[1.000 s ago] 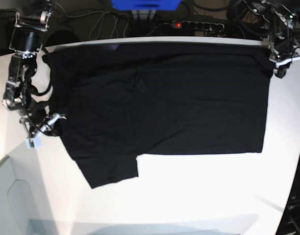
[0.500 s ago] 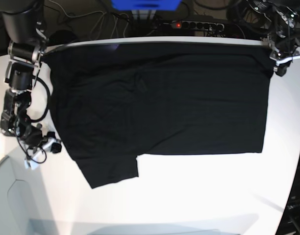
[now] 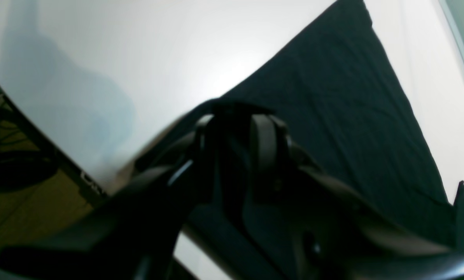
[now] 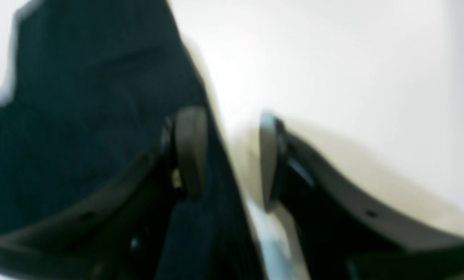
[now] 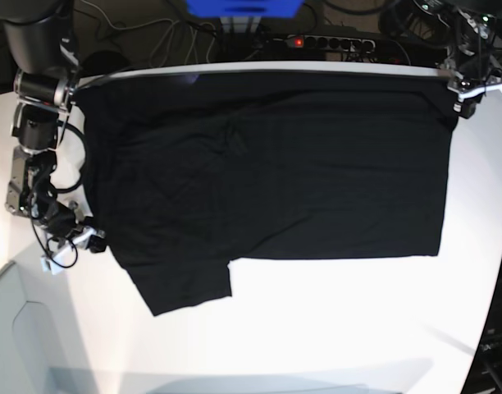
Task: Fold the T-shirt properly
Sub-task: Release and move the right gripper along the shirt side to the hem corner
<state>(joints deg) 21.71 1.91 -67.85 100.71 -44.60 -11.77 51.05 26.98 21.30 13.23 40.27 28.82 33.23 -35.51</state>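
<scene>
T-shirt fills the right half of the left wrist view, a black sheet lying flat on the white table. The left gripper hovers above the shirt's corner with its fingers part open and dark cloth lying flat below them, so it is not pinching the hem. I judge it is waiting above the corner, perhaps to grasp and lift it for a fold.

From the right wrist camera, blurred, the right gripper has its fingers spread with a clear gap. One finger lies over the shirt's edge and the other over bare table. It straddles the border of the cloth and nothing is clamped. That reads as lining up on the sleeve or shoulder edge before a bite.

Seen from the base camera, the shirt is laid sideways across the table, plain side up, one sleeve hanging toward the near side. The left gripper is at the far right corner of the hem. The right gripper is at the left edge beside the shoulder.

Against the frame a second ago, the right arm has dropped lower along the left edge and its fingers have parted wider; half a second ago it stood just off the cloth, and now it touches the border. The left arm and the shirt's outline look unchanged.
</scene>
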